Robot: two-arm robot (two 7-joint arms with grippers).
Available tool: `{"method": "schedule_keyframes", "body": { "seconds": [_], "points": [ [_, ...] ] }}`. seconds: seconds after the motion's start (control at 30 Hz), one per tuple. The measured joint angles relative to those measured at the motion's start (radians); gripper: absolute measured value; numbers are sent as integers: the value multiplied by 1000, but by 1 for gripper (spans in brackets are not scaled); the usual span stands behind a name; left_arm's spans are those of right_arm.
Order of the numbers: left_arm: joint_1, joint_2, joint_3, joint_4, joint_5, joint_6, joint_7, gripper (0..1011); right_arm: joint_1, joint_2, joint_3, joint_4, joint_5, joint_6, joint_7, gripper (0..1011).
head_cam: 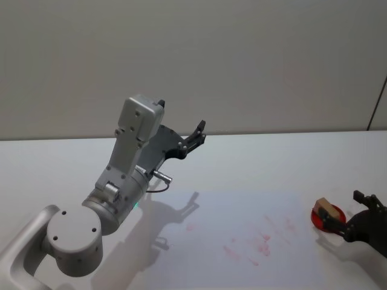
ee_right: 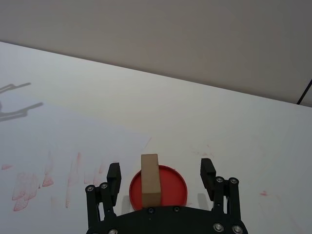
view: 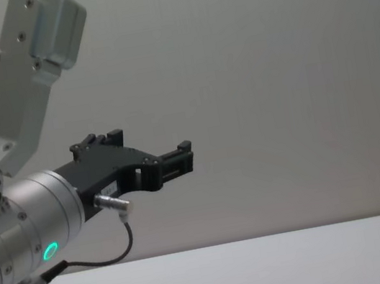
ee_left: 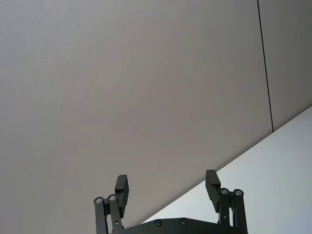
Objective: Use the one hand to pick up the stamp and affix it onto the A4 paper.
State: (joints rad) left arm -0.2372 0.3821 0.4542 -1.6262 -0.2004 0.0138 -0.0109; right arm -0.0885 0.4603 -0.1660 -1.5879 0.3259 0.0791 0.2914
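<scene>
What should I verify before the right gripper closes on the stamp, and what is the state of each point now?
1. Right gripper open: ok.
2. Stamp standing upright on the red pad: ok.
3. Stamp lined up between the fingers in the right wrist view: ok.
4. Fingers far enough forward to close around the stamp: cannot tell.
5. A4 paper lying flat, with unmarked space beside the red prints: ok.
6. Left gripper raised above the table, open, away from the stamp: ok.
</scene>
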Motion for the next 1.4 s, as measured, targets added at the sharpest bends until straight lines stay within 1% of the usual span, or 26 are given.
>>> {"method": "schedule_keyframes", "body": {
  "seconds": [0.47, 0.77, 0.93, 1.4],
  "points": [
    [0, 0, 0, 0, 0, 0, 0, 1001, 24, -24, -21, 27, -55, -21, 6, 1001],
    [0, 0, 0, 0, 0, 0, 0, 1001, 38, -39, -32, 49, -79, -28, 6, 1001],
    [0, 0, 0, 0, 0, 0, 0, 1001, 45, -48, -38, 63, -90, -29, 6, 1001],
    [0, 0, 0, 0, 0, 0, 0, 1001, 54, -58, -45, 93, -105, -31, 2, 1001]
  ]
}}
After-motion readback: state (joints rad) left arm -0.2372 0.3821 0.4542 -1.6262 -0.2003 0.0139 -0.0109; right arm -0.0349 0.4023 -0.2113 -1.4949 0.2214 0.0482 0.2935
